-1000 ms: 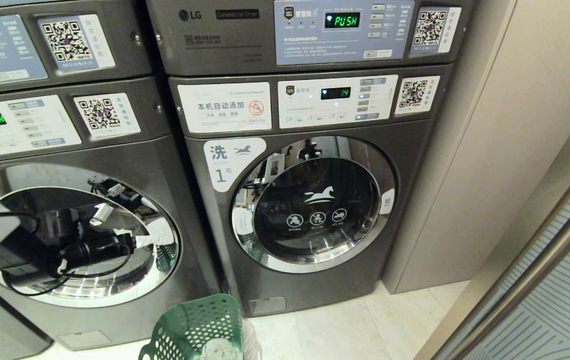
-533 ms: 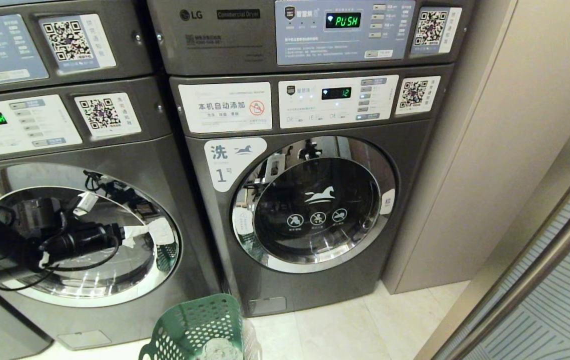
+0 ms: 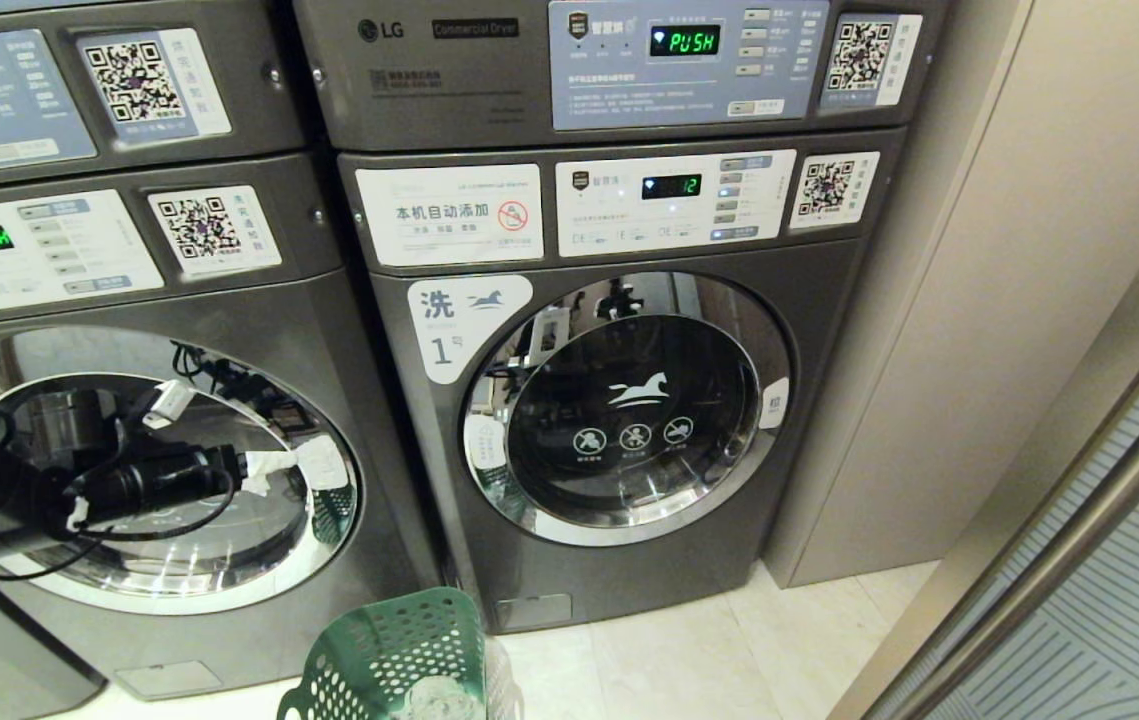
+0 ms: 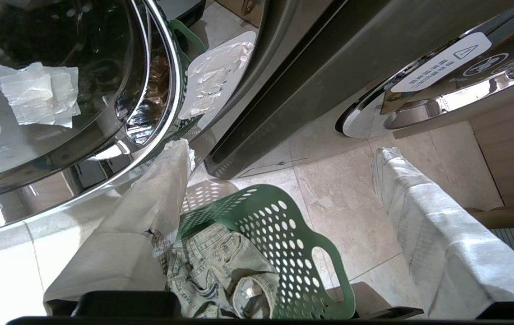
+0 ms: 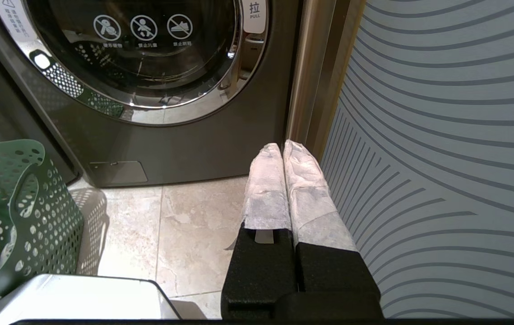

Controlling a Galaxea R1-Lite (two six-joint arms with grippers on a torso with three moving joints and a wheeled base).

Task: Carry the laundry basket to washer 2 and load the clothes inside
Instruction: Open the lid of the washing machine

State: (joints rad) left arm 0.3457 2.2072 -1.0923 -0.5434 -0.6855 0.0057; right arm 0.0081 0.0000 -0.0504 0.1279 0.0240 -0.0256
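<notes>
Green laundry basket [image 4: 279, 243] on the tiled floor [image 4: 342, 189], clothes [image 4: 220, 275] inside.
Left gripper [image 4: 279, 180] hangs wide open and empty above it (door at ten o'clock); right gripper [image 5: 284, 151] pinched shut, empty.

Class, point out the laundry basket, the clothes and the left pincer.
laundry basket [image 4: 284, 234]: left wrist view, perforated side wall.
clothes [image 4: 220, 266]: left wrist view, folded fabric inside the basket.
left pincer [image 4: 284, 176]: left wrist view, midway between its open wrapped fingertips.
</notes>
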